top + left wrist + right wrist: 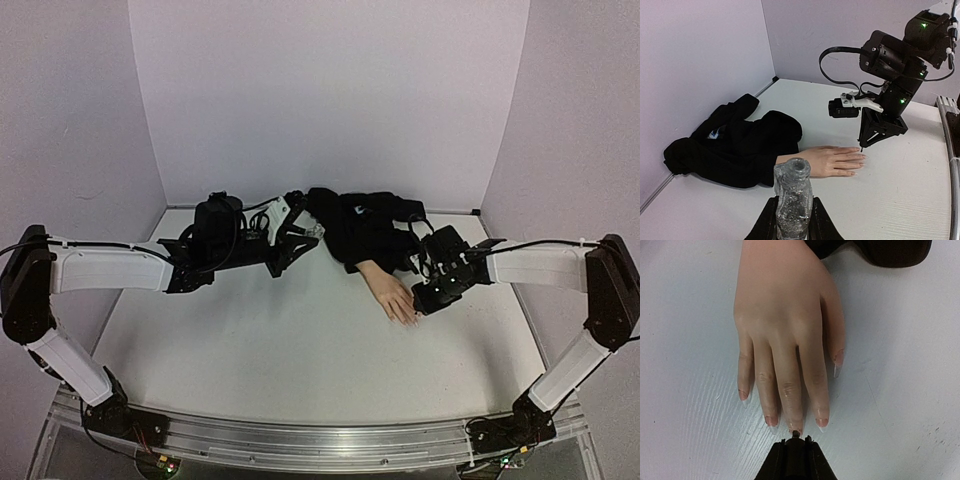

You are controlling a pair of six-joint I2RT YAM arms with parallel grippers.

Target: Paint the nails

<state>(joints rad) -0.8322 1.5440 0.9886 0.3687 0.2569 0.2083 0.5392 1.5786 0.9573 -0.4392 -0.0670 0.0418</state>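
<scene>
The peach mannequin hand [393,293] lies palm down on the white table, with its black sleeve [365,228] bunched behind it. Its pale glossy nails [821,424] point toward me in the right wrist view. My right gripper [796,442] is shut on a dark brush cap [796,462]. The small brush tip [796,432] sits at the middle finger's nail [792,426]. My left gripper [792,222] is shut on a small clear glittery bottle [793,200]. It holds the bottle upright and uncapped, a little left of the hand [832,161].
Purple walls enclose the white table [280,340] at the back and both sides. The black sleeve cloth [740,145] spreads toward the back corner. A metal rail [320,440] runs along the near edge by the arm bases.
</scene>
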